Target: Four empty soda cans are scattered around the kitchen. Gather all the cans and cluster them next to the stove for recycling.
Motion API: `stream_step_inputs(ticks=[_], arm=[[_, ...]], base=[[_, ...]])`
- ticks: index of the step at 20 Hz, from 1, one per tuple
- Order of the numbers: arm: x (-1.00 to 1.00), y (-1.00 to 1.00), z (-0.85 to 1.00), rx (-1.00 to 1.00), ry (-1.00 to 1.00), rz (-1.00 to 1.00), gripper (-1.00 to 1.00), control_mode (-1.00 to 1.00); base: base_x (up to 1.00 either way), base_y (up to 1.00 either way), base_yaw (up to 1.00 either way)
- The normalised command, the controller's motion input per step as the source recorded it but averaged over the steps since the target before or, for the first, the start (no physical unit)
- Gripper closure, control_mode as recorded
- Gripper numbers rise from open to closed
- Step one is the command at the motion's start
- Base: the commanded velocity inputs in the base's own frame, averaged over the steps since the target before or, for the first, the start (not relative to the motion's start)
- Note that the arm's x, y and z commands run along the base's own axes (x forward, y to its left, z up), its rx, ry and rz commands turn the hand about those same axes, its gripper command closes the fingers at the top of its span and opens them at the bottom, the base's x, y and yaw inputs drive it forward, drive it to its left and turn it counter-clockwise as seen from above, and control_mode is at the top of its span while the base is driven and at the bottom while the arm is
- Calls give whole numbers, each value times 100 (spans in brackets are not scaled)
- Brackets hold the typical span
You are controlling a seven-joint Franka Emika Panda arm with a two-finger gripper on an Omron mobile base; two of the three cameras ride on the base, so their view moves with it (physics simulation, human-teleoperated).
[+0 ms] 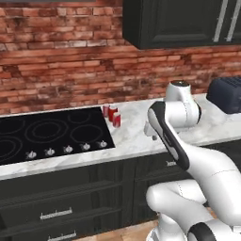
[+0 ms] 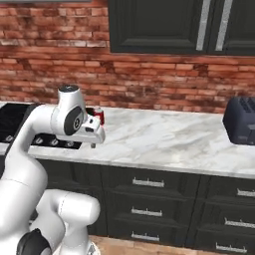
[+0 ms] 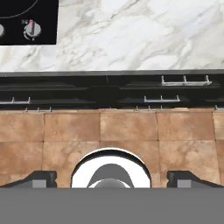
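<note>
Beside the stove, soda cans cluster; claw spread, empty.

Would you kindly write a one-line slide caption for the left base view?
Red soda cans clustered on the marble counter beside the black stove, with the white arm folded in front.

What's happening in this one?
The white arm is holding nothing: its gripper is open and looks down past the marble counter edge at the floor. Red soda cans stand clustered on the counter beside the stove; how many cannot be told. A toaster sits far right.
</note>
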Motion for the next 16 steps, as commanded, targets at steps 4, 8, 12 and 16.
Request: stream_step_inputs(ticks=[4, 8, 12, 16], arm=[[0, 0, 0, 0, 0, 0, -100, 100], [0, 0, 0, 0, 0, 0, -100, 100], [0, 0, 0, 0, 0, 0, -100, 100], [0, 0, 0, 0, 0, 0, -100, 100]], base=[[-39, -11, -58], [-7, 0, -87], [0, 0, -92], [0, 0, -91]])
